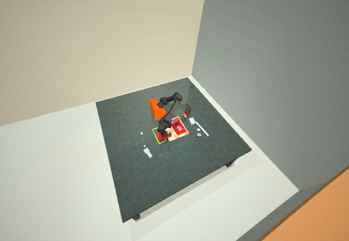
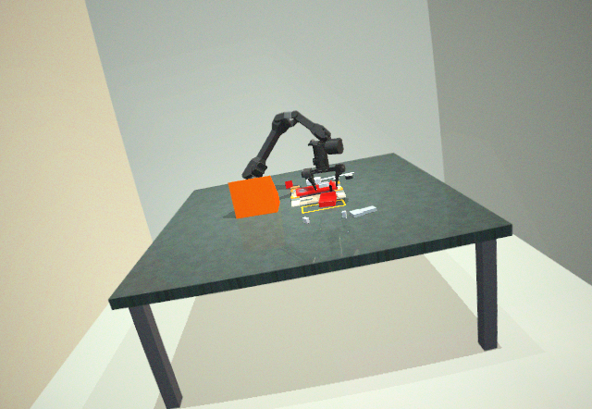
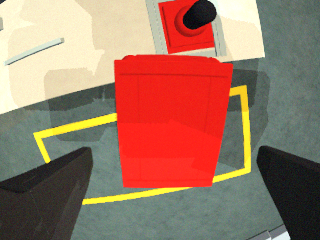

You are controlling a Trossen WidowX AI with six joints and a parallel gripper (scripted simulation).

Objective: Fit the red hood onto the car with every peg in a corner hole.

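Observation:
The red hood [image 1: 160, 136] [image 2: 327, 199] [image 3: 170, 115] lies with a smooth closed face up, partly inside the yellow outline. One end overlaps the edge of the cream jig board [image 2: 305, 200] [image 3: 30, 90] in the wrist view; whether it rests on it is unclear. Its corner holes are hidden. My gripper [image 2: 326, 188] [image 3: 179, 156] is open and empty above the hood, one finger off each long side in the wrist view. The red car chassis [image 1: 181, 132] [image 2: 305, 192] sits in the jig with the grey engine block [image 1: 179, 128] on it. Its pegs are too small to make out.
A red part with a black knob [image 3: 187, 25] stands just beyond the hood. The yellow outline [image 3: 247, 130] surrounds the hood's near part. A large orange block [image 1: 156, 110] [image 2: 252, 197] stands beside the arm. White pieces [image 1: 147, 152] [image 2: 363, 211] and a white bar [image 1: 202, 128] lie around.

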